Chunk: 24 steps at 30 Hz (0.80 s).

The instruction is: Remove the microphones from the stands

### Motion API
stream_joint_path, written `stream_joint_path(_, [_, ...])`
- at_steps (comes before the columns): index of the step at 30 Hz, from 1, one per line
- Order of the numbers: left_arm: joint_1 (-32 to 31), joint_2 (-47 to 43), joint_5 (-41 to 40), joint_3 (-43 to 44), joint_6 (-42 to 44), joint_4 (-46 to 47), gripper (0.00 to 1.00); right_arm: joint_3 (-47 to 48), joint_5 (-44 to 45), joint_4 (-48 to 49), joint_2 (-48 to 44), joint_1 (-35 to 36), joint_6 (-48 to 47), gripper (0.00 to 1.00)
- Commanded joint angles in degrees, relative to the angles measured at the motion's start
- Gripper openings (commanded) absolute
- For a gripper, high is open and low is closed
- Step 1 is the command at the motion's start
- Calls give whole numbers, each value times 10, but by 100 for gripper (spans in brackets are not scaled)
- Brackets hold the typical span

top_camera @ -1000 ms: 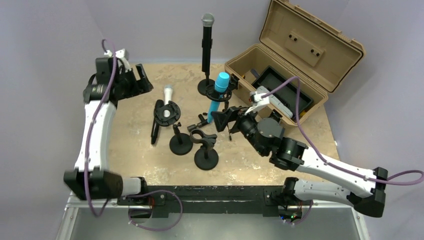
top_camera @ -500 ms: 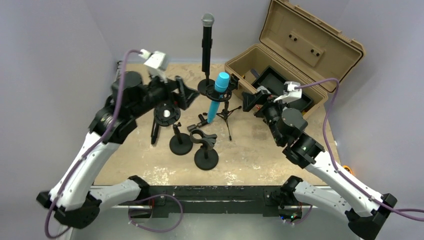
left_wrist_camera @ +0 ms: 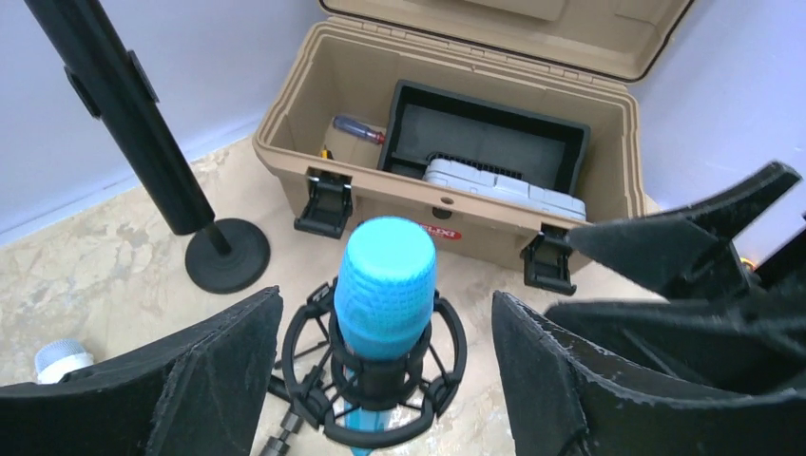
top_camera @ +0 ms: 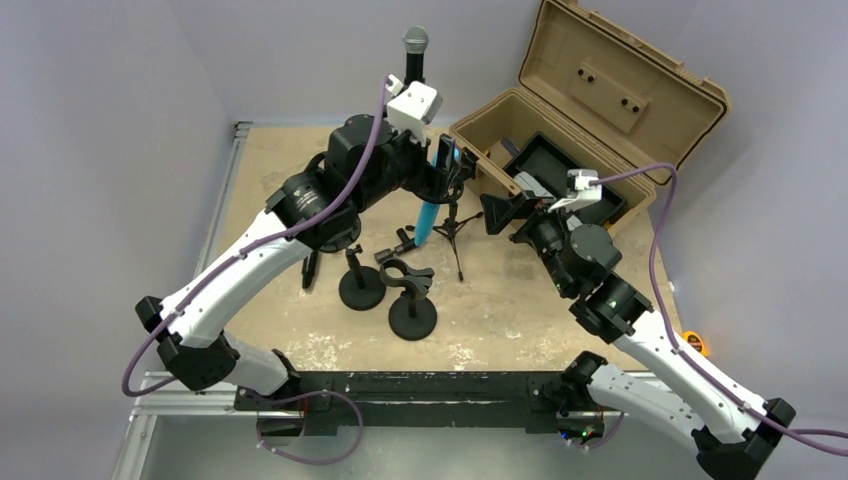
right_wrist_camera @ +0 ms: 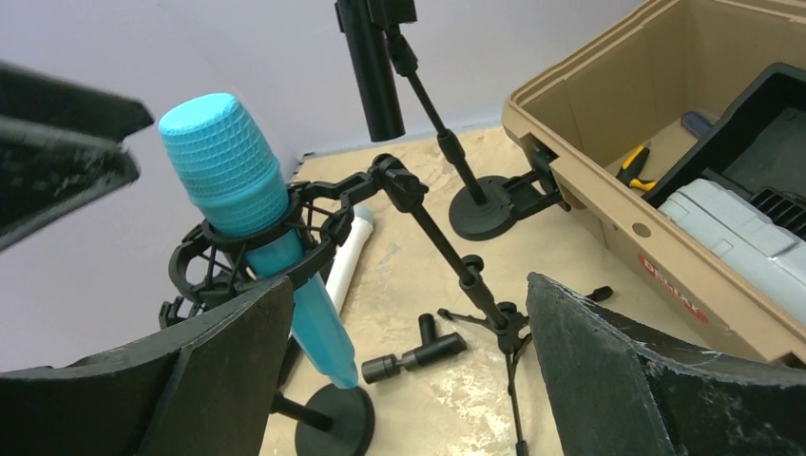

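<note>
- Left arm has swung across from the far-left edge of the surface. The left hand (left_wrist_camera: 384, 302) now sits over the blue microphone (right_wrist_camera: 220, 157), fingers spread, gripping nothing.
- Microphone is seated, slightly tilted, in the shock mount (right_wrist_camera: 204, 264) of the tripod stand (right_wrist_camera: 504, 334). Its head is between the left hand's fingers, clear of both pads.
- Right hand (right_wrist_camera: 409, 285) has drawn back from the stand. It is open, empty, and facing the mount.
- Step in hand (judged): close on the microphone and draw it out along its own axis.
- To do this well, centre the hand first. The right hand should steady the stand, as a light tripod may lift too.
- Mount's hold is unclear, possibly friction only.
</note>
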Motion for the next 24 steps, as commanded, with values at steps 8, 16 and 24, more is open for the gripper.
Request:
stream_joint_path(8, [-10,63,-43,61,2,-15,72,-20,-24,36,-48,-2,-13,91])
stream_joint_path(16, [-16,66,-42,36,-9,-2,55,-25,-34,43,-41,-2,-20,91])
stream_joint_path(24, [-16,77,-43,45,5,-4,32,-30,-32,46,-44,-2,-21,90])
